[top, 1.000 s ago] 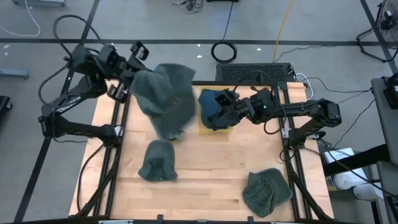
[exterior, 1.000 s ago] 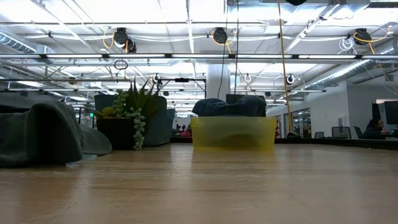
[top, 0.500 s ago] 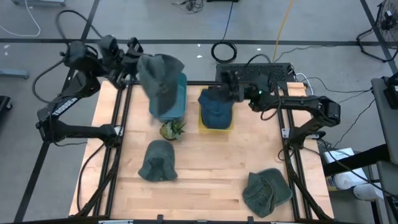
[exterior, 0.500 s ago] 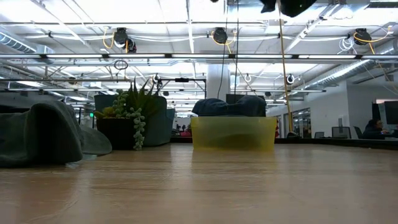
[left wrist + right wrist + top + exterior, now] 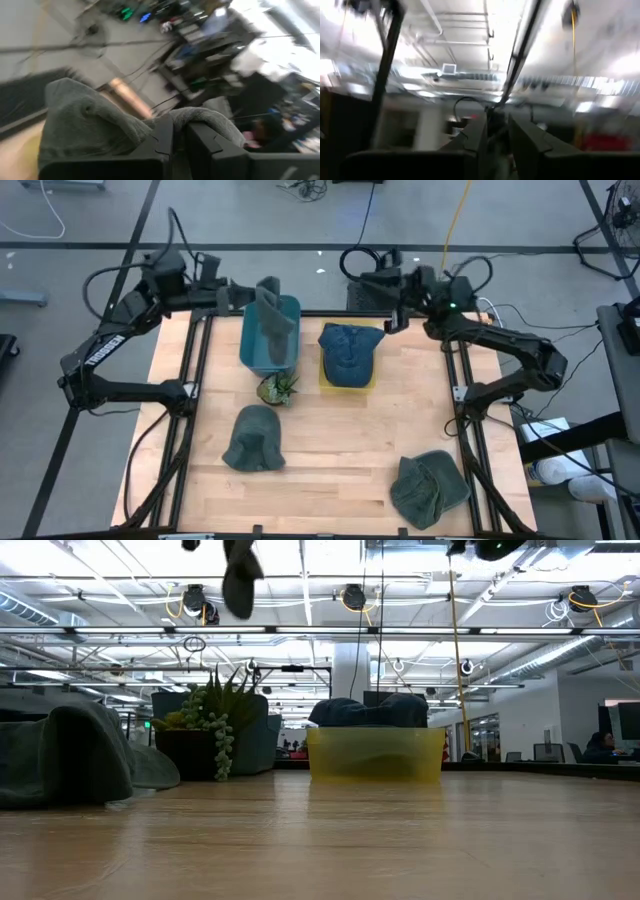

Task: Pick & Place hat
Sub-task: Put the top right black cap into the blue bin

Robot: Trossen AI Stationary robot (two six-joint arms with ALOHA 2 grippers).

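Grey hat (image 5: 270, 308) is gripped by the left gripper (image 5: 243, 297) above the teal bin (image 5: 256, 352), far left. It should be lowered fully inside before release. The right gripper (image 5: 392, 308), nearly closed and empty, is moving high up near the far edge, just right of centre.

Hidden, cut off and blurred parts

In the low view the hanging grey hat (image 5: 240, 575) is cut off by the top edge, its holder unseen; the right wrist view is motion-blurred, and in the high view the hat hides part of the teal bin (image 5: 254, 348).

Potted succulent (image 5: 277, 388) (beside bins)
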